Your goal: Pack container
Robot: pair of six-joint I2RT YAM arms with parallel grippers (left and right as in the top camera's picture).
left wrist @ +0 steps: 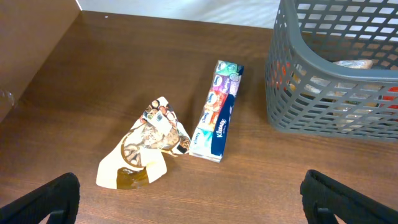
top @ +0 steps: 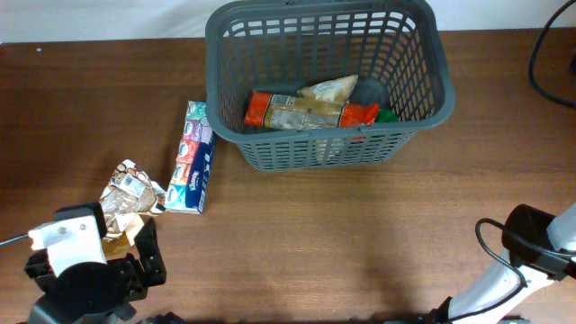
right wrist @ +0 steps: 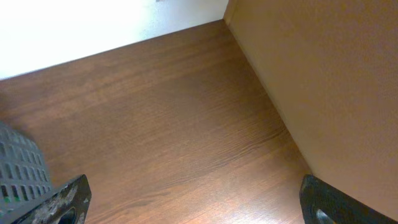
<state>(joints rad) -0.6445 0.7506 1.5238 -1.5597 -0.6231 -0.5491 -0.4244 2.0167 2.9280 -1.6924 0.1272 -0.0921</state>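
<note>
- The left gripper [left wrist: 196, 204] sits high at the near left corner of the table [top: 360, 238]. Its two fingers are spread wide, with nothing between them.
- The right gripper [right wrist: 199, 205] is at the far right. Its two fingers are also wide apart and hold nothing.
- Two things lie loose on the table, both ahead of the left gripper:
  - One crumpled snack packet [left wrist: 149, 144] is the nearest, just ahead and slightly left.
  - One long tissue pack [left wrist: 217, 112] lies just right of the packet, lengthwise toward the far edge.
- One container [top: 324, 151] stands at the far middle of the table. Its left wall is near the far end of the tissue pack but apart from it, and one of its corners shows at the lower left of the right wrist view.
- At least three things lie inside the container:
  - an orange packet [top: 301, 112] across the floor
  - a pale packet [top: 329, 88] behind it
  - a green item [top: 388, 115] at its right end
- Edges:
  - The table's far edge runs just behind the container.
  - A left board [left wrist: 31, 56] rises along one side.
  - A right board [right wrist: 323, 93] rises along the other side.
  - One dark cable [top: 538, 63] loops at the far right.
- Bare wood stretches between the two arms and in front of the container.
</note>
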